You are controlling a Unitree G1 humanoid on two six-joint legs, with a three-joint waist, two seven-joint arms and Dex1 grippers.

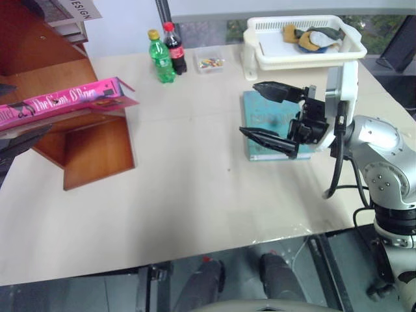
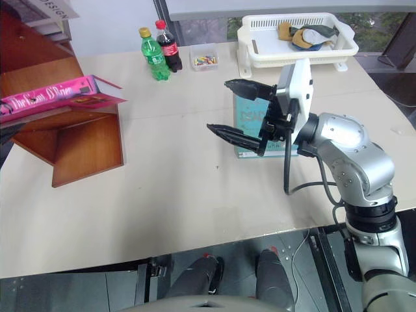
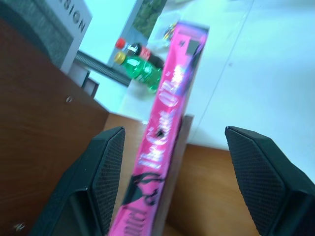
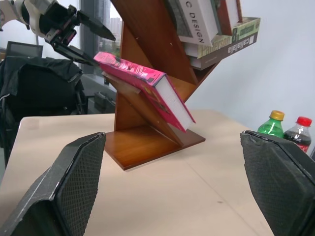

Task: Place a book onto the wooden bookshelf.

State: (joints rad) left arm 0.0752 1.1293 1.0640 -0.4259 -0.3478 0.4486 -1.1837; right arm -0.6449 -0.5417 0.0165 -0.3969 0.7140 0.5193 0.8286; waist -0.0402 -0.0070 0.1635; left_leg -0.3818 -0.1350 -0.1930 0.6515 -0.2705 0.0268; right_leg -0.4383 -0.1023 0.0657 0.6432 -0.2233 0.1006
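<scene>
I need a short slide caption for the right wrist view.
Pink book resting on the wooden bookshelf, left gripper open beside it.

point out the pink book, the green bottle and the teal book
pink book (image 1: 71, 99), left eye view, on its lettered spine
green bottle (image 1: 160, 60), left eye view, on its body below the yellow cap
teal book (image 1: 263, 117), left eye view, on its bare cover

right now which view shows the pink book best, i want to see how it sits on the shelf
The right wrist view: the book shows whole, with its page edge, lying on a slanted board of the shelf and jutting past it. The two head views catch its spine from above at the picture's edge. The left wrist view gives a close spine between the left end effector's fingers.
</scene>
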